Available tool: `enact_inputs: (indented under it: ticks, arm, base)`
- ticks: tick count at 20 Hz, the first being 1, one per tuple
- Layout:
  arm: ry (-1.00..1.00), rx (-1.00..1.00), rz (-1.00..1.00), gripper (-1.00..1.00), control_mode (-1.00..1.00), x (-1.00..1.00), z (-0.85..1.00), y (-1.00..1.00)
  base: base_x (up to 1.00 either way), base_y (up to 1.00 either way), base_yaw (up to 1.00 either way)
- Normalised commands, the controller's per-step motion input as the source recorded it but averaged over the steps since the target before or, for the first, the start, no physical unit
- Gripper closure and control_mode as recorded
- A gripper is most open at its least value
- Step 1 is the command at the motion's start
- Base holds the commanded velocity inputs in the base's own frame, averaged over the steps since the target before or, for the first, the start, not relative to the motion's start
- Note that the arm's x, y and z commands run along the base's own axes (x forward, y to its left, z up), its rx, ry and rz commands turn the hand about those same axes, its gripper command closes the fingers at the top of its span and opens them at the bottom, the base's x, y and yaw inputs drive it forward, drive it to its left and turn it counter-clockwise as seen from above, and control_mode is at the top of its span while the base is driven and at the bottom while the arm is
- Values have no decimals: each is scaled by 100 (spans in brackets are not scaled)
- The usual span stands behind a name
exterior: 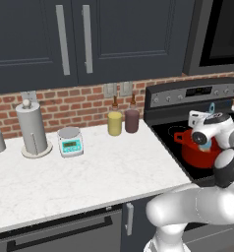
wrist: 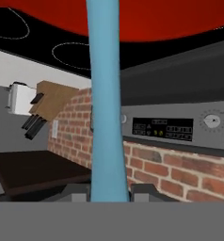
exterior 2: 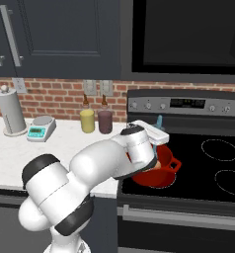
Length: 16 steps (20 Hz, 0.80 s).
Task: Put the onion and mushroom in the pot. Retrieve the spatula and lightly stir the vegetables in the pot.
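Over the stove, the gripper (wrist: pixel 107 190) is clamped on the spatula (wrist: pixel 104 94), whose blade apparently dips into the pot (exterior: pixel 200 152).

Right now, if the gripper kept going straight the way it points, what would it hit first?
Most likely the stove's back control panel: in the hand view the gripper, shut on the light-blue spatula, looks across the handle straight at it. Depth is unclear, though.

Arm bent forward, pincer (wrist: pixel 109 193) clamped (tilted).
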Motion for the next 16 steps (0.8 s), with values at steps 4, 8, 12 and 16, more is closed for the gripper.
enact_inputs:
  ticks: [4, 8, 12, 16]
  arm:
    - [1, -2, 0, 100, -100, 7, -20, 14]
    - [0, 0, 0, 100, -100, 0, -4, 4]
    - [10, 0, 0, 100, -100, -1, 2, 0]
    - [8, 0, 0, 100, -100, 0, 0, 0]
  base:
    - [0, 0, 0]
    - [0, 0, 0]
    - [0, 0, 0]
    - [0, 0, 0]
